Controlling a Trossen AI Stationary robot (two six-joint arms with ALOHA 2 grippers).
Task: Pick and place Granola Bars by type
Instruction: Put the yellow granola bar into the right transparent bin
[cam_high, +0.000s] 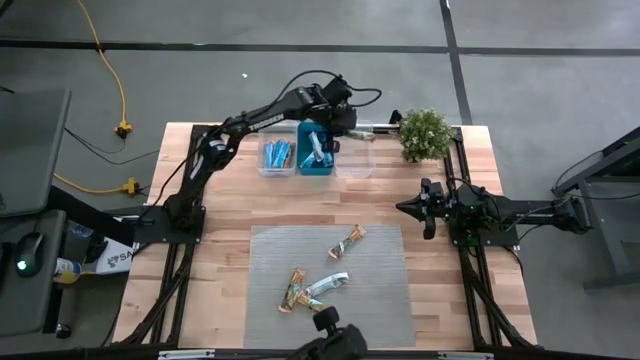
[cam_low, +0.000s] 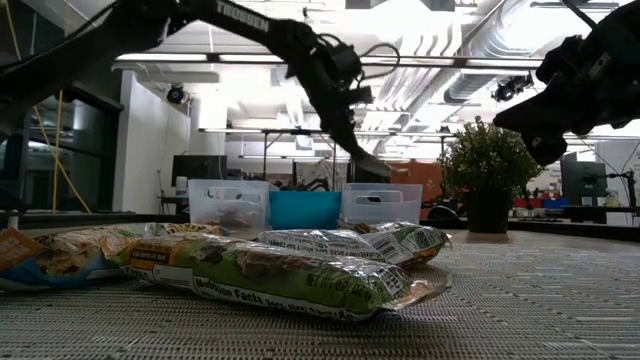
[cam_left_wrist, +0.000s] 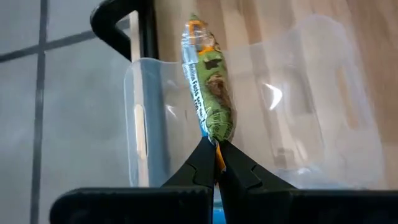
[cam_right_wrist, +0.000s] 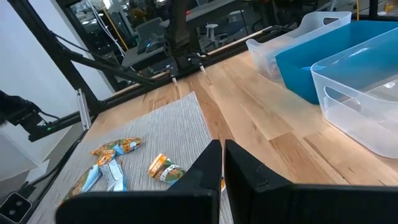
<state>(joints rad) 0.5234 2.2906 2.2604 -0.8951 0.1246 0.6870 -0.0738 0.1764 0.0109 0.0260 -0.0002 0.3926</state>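
Note:
My left gripper (cam_high: 345, 127) (cam_left_wrist: 216, 155) is at the table's far side, above the empty clear bin (cam_high: 353, 160) (cam_left_wrist: 143, 112), shut on a tan-green-orange granola bar (cam_high: 362, 131) (cam_left_wrist: 208, 81). The other clear bin (cam_high: 278, 155) holds bright blue bars, and the teal bin (cam_high: 316, 150) holds light blue ones. Four bars lie flat on the grey mat: three tan-green-orange (cam_high: 350, 238) (cam_high: 292, 290) and one silvery-white (cam_high: 328, 285). My right gripper (cam_high: 428, 208) (cam_right_wrist: 222, 163) waits shut and empty above the wood, right of the mat. My left gripper pinches the tan-green-orange bar by one crimped end (cam_left_wrist: 216, 135) between its two fingertips. The bar (cam_low: 368, 168) sticks straight out beyond the fingers, lifted clear, with its free end (cam_left_wrist: 196, 28) over the clear bin's right rim. In the low view it hangs slanting below the fingers.
A potted plant (cam_high: 425, 133) stands at the far right corner, just right of the bins. The grey mat (cam_high: 270, 250) covers the table's near middle. Bare wood lies between the mat and the bins. Dark frame rails (cam_high: 470, 280) run along both table sides.

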